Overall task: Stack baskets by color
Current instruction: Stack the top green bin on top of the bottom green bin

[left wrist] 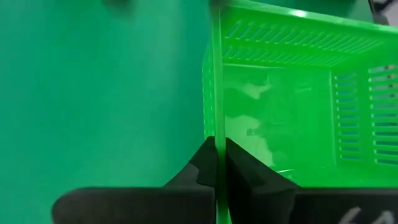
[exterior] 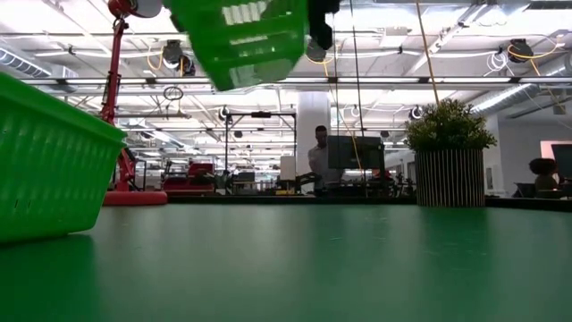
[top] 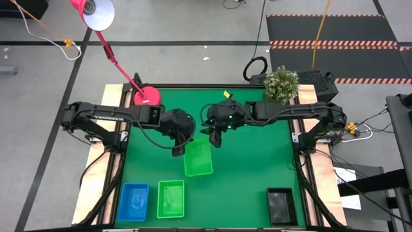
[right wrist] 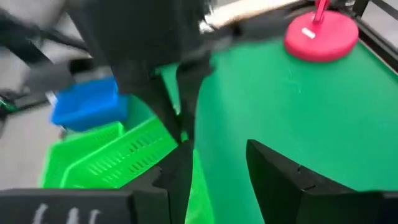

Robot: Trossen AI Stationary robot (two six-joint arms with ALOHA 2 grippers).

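A green basket (top: pixel 198 160) hangs above the middle of the table, with my left gripper (top: pixel 177 151) shut on its left wall. In the low view this basket (exterior: pixel 241 40) is high and tilted. My right gripper (top: pixel 217 140) is open at the basket's far right corner. In the right wrist view its fingers (right wrist: pixel 217 163) stand apart beside a green edge (right wrist: pixel 196 186). Along the near edge, each resting on its base, are a second green basket (top: pixel 170 198), a blue basket (top: pixel 134 202) and a black basket (top: pixel 280 206). My left gripper pinches the held basket's left wall at its rim (left wrist: pixel 219 127), one finger inside the basket and one outside. The fingers come from the table's left, slanting down. The basket is lifted clear of the table and hangs tilted. Whether my right gripper touches the basket I cannot tell.
A pink lamp base (top: pixel 147 96) stands at the far left of the green mat and a potted plant (top: pixel 282 84) at the far right. A person (exterior: pixel 320 152) is in the room beyond the table. Bare mat (top: pixel 251 167) lies between the held basket and the black one.
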